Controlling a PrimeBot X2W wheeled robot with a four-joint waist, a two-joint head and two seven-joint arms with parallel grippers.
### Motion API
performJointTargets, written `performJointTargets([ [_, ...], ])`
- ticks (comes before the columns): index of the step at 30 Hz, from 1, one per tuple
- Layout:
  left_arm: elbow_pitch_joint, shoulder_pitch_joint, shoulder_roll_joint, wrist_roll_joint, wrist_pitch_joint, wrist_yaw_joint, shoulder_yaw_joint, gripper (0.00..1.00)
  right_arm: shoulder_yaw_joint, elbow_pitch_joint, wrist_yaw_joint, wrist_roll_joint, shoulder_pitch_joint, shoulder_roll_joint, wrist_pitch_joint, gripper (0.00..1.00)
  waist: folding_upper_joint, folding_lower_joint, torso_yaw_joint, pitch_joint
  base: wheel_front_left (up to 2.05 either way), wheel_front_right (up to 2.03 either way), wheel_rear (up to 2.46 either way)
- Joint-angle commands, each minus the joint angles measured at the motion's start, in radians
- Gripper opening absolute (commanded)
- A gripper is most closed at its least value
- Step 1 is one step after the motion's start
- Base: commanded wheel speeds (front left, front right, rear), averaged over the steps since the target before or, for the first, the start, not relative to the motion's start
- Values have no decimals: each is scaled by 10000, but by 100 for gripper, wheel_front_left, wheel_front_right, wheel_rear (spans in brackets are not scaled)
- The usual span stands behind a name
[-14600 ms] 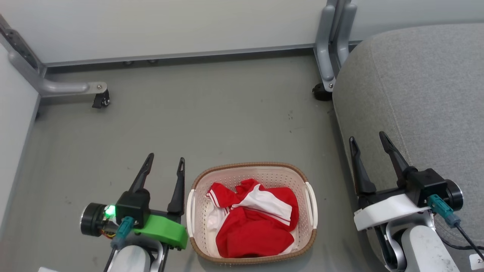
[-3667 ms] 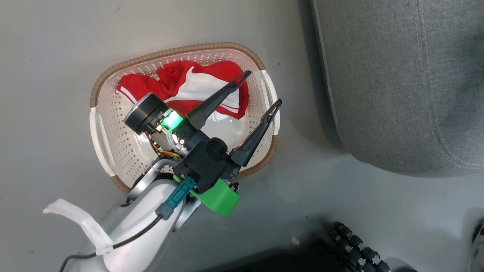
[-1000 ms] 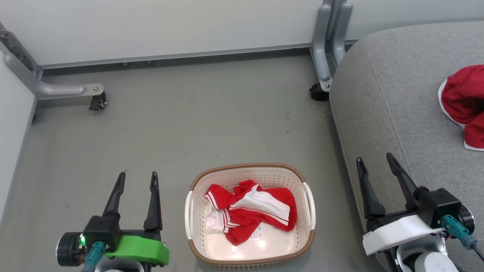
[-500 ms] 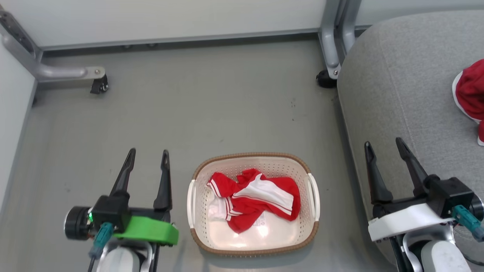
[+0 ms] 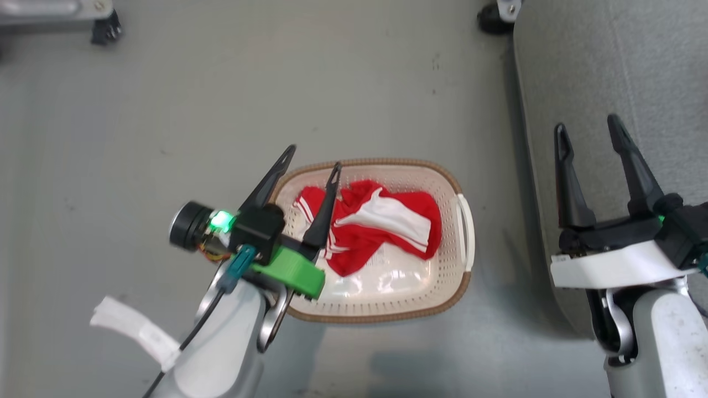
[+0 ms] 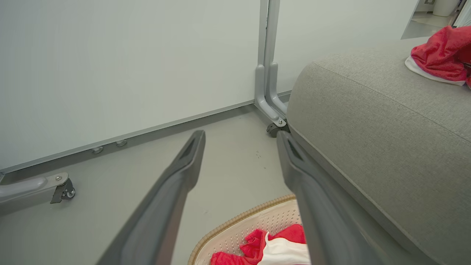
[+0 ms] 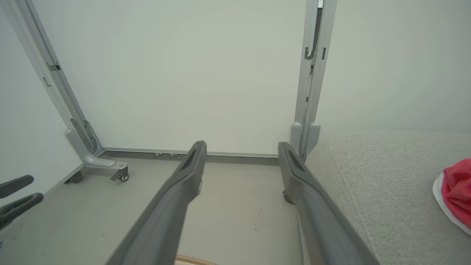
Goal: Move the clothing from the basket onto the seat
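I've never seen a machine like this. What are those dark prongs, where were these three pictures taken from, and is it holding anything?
It is a wheeled robot with two arms, each ending in a pincer with two long dark fingers. One picture looks down from a camera on its head. There the left pincer, on the arm with the green part, hangs open above the left end of the basket, which stands on the grey floor. A red and white garment lies inside it. The right pincer, also open, hovers over the edge of the grey seat.

The other two pictures come from cameras on the wrists, looking along each pincer's fingers. In them a second red garment lies on the seat. Neither pincer holds anything.
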Motion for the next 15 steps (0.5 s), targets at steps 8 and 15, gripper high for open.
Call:
performJointTargets([
  [8,1813,-2035,44,28,-3,-40,-1219,100,265,-300,-5,-68,-1290,-150,-356,100,0,0,-533,2960,0,0,0],
  [15,3801,-3416,47,356,0,64,-1794,100,768,-268,-6,27,-2158,-59,-754,100,0,0,-1272,4208,0,0,0],
])
